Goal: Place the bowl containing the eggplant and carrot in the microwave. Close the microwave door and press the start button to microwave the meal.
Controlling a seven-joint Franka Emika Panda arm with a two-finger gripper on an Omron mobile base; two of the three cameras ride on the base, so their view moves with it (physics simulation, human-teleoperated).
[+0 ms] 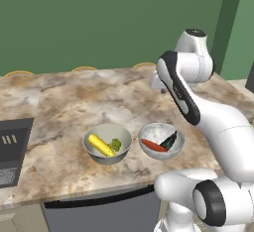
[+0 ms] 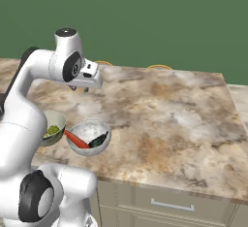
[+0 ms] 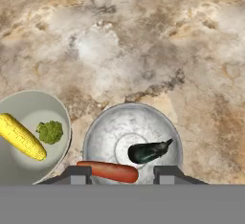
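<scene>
Nothing is done yet: the bowl (image 3: 131, 144) with eggplant (image 3: 147, 152) and carrot (image 3: 108, 171) sits on the counter (image 3: 143, 41) below the half-open, empty hand (image 3: 121, 174).

Marbled brown counter (image 2: 184, 119) before a dark green wall (image 1: 99, 18)

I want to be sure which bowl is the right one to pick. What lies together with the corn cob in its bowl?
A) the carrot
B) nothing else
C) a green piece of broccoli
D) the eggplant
C: in the hand view, the corn cob shares the pale bowl with a green broccoli piece, while the carrot and eggplant lie in the silver bowl.
</scene>
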